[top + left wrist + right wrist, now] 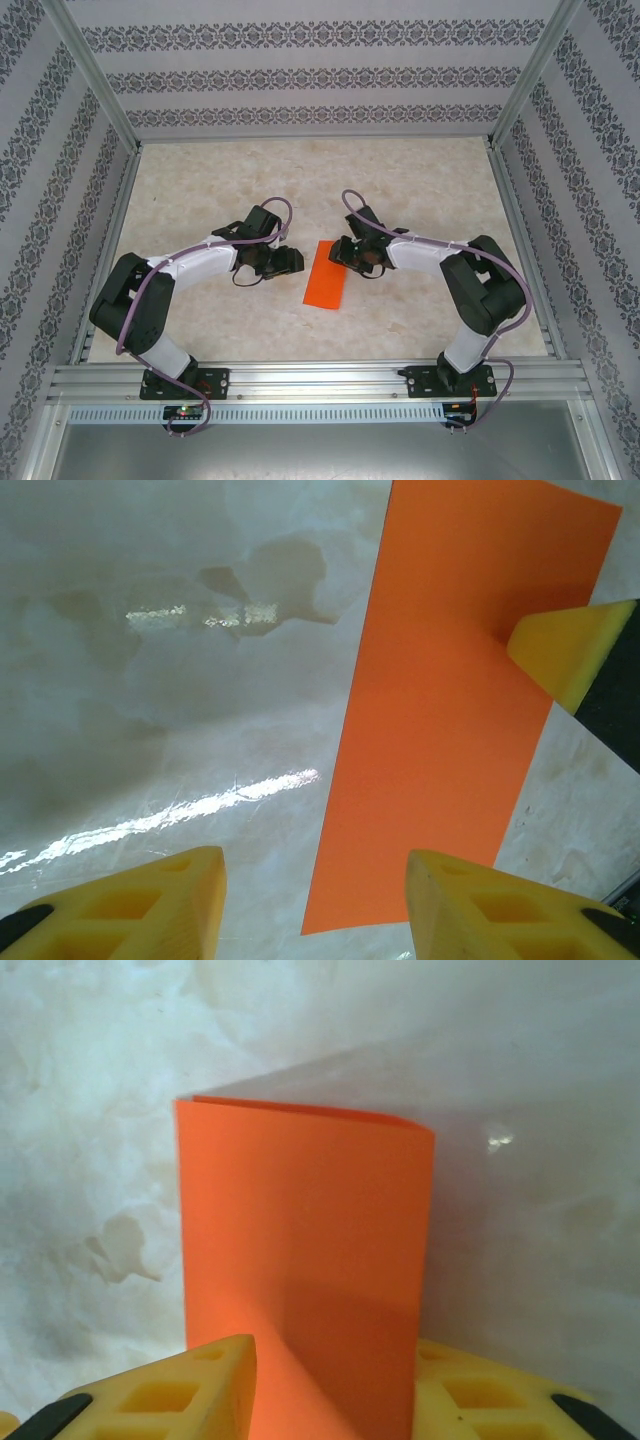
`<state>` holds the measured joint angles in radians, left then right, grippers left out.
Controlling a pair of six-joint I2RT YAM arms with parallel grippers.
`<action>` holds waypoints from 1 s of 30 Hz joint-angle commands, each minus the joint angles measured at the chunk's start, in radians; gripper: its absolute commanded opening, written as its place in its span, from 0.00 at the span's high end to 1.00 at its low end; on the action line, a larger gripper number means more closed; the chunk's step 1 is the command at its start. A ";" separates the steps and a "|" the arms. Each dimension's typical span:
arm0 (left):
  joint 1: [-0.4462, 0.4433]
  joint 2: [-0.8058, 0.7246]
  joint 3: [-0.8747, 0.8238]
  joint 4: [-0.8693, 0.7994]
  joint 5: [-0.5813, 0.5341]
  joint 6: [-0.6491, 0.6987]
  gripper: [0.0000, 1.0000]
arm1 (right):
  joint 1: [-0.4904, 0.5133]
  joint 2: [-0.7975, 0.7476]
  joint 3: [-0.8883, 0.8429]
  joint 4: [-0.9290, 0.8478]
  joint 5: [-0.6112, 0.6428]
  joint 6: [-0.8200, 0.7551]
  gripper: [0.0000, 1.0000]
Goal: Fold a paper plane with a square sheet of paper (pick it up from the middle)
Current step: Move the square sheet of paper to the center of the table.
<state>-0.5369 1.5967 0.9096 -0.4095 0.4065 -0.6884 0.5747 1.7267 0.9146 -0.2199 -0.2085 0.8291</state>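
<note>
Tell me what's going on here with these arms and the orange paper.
The square sheet of paper lies on the table, folded in half into a strip. The right gripper is down at its far end, jaws apart, one fingertip at the paper's edge. The left gripper hovers beside it, jaws open, holding nothing. No plane shape yet.

Comprises two identical units: left arm [150,300] and right arm [482,285]. Uses black joint housings with a white cover [200,262] over each forearm link. Runs a mauve cable [133,312] along each arm (loose loop near the wrist, loose loop at the base). Stands on a black base plate [185,383] apiece. Terminates in a black-bodied left gripper [285,262] and right gripper [345,252]. Fits yellow fingers [150,910], blocky and wedge-tipped, with moulded square pockets and black backing at the outer edges.
</note>
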 commanded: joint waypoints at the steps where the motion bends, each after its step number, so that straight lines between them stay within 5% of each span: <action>1: 0.000 0.006 0.001 0.015 0.012 0.014 0.48 | 0.008 0.035 0.060 -0.031 -0.029 -0.053 0.59; 14: 0.001 0.010 -0.006 0.025 0.022 0.010 0.48 | -0.017 0.118 0.185 -0.059 -0.216 -0.209 0.71; 30: 0.001 -0.008 0.005 0.008 -0.001 0.002 0.48 | -0.054 0.005 0.054 0.243 -0.403 -0.048 0.86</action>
<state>-0.5369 1.5974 0.9096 -0.4095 0.4099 -0.6888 0.5274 1.7863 0.9833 -0.0841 -0.5560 0.7364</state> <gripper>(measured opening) 0.517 0.138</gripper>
